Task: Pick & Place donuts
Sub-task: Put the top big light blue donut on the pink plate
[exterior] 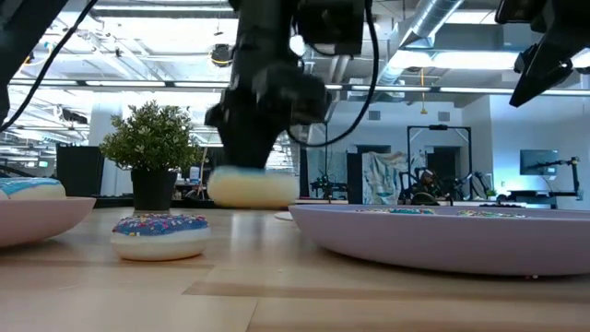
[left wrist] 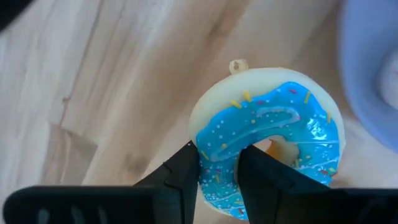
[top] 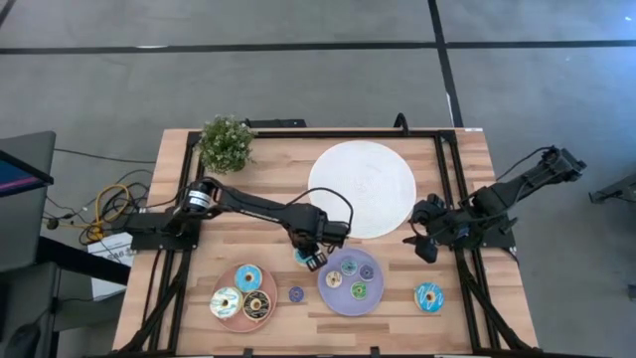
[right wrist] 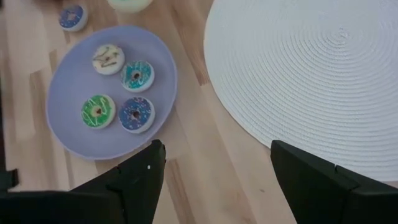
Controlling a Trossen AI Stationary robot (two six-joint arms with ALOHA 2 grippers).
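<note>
My left gripper (top: 310, 257) points straight down at the table's middle, shut on a blue-iced ring donut (left wrist: 267, 124) with a cream underside (exterior: 251, 189). A purple plate (top: 350, 281) just to its right carries several tiny donuts (right wrist: 118, 90). A pink plate (top: 243, 293) near the front left holds three larger donuts. One tiny purple donut (top: 296, 294) lies flat on the wood between the plates, and another blue donut (top: 429, 296) lies at the front right. My right gripper (top: 425, 244) hangs open above the table's right side, holding nothing. My left gripper pinches one side of the donut's ring (left wrist: 217, 165) between its two fingers. One finger (left wrist: 264, 171) stands at the hole and the other (left wrist: 180, 177) against the outer rim. The fingers come from above, pointing down. The donut sits level, icing up; I cannot tell whether it is off the wood.
A large white round mat (top: 362, 189) lies at the back centre. A small potted plant (top: 226, 142) stands at the back left corner. Black rails run along the table's left and right edges.
</note>
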